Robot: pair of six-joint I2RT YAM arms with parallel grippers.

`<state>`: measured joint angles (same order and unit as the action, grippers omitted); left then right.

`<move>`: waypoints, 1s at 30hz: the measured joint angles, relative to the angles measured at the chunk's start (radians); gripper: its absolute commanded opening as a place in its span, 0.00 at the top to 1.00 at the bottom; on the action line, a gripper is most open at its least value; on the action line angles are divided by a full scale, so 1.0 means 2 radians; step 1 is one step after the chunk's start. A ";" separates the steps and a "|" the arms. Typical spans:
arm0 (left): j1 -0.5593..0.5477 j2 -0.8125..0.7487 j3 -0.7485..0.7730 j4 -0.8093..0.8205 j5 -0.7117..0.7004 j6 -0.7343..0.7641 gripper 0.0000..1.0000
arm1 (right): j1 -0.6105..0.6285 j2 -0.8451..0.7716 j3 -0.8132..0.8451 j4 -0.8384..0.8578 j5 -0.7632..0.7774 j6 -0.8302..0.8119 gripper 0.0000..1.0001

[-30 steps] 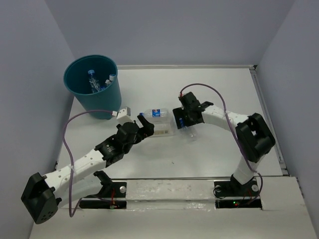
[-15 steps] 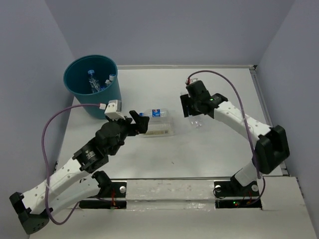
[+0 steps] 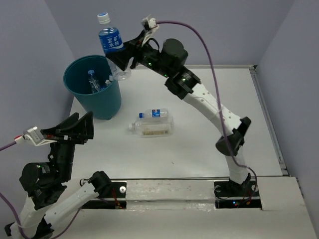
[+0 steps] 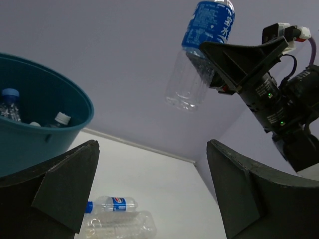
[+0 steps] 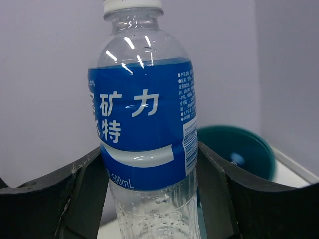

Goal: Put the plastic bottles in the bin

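My right gripper [image 3: 121,57] is shut on a clear bottle with a blue label [image 3: 111,42] and a white cap, held upright high above the table beside the teal bin [image 3: 92,84]. The bottle fills the right wrist view [image 5: 144,129] and shows in the left wrist view [image 4: 202,50]. The bin holds several small bottles [image 3: 93,79]. Two bottles lie mid-table: a small blue-labelled one [image 3: 155,113] and a larger cream-labelled one [image 3: 152,128]. My left gripper [image 3: 75,129] is open and empty, raised near the left front, its fingers [image 4: 60,184] framing the table.
Grey walls close in the table on three sides. The right arm stretches diagonally across the table from its base at the front right to the back left. The bin stands at the table's back left corner [image 4: 30,124].
My right gripper has lifted a blue-labelled bottle from mid-table and carried it up and left to beside the bin. My left arm has pulled back from the lying bottles toward the near left and risen.
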<state>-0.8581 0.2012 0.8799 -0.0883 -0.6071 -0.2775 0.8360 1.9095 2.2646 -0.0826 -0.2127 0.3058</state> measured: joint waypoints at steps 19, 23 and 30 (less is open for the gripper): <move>0.070 -0.026 -0.073 0.000 -0.047 0.026 0.01 | 0.069 0.347 0.202 0.317 0.163 -0.024 0.55; 0.133 -0.013 -0.073 0.001 -0.012 0.019 0.01 | 0.068 0.350 0.203 0.321 0.178 -0.035 0.45; 0.175 -0.009 -0.073 0.007 0.017 0.011 0.01 | 0.066 0.360 0.200 0.296 0.179 -0.052 0.21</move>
<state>-0.5083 0.1837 0.7330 -0.0738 -0.5735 -0.2558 0.9688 2.6301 2.6652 0.5091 0.1455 0.2012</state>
